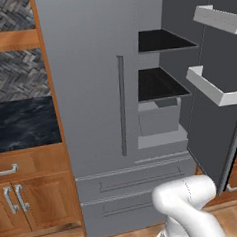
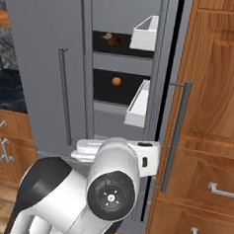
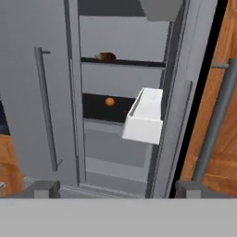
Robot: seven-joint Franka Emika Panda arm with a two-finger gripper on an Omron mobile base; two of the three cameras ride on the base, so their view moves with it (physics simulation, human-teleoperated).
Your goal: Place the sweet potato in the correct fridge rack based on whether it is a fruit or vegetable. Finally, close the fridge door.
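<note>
The sweet potato (image 2: 113,39) (image 3: 107,56), a small dark brown lump, lies on the upper fridge rack (image 1: 162,41). The lower rack (image 1: 158,85) holds a bright orange ball (image 2: 116,81) (image 3: 109,102). The right fridge door (image 1: 215,108) stands wide open, with white bins (image 3: 144,118) on its inner side. My gripper (image 3: 118,189) is open with nothing between its fingers. It is drawn back in front of the fridge, well away from the racks and looking into the open compartment.
The left fridge door (image 1: 88,82) is shut, its long handle (image 1: 122,105) running vertically. A grey crisper box (image 1: 158,117) sits under the lower rack, and freezer drawers (image 1: 135,182) lie below. Wooden cabinets (image 2: 214,96) flank the fridge on the right, and the open door's handle (image 2: 177,133) is close to them.
</note>
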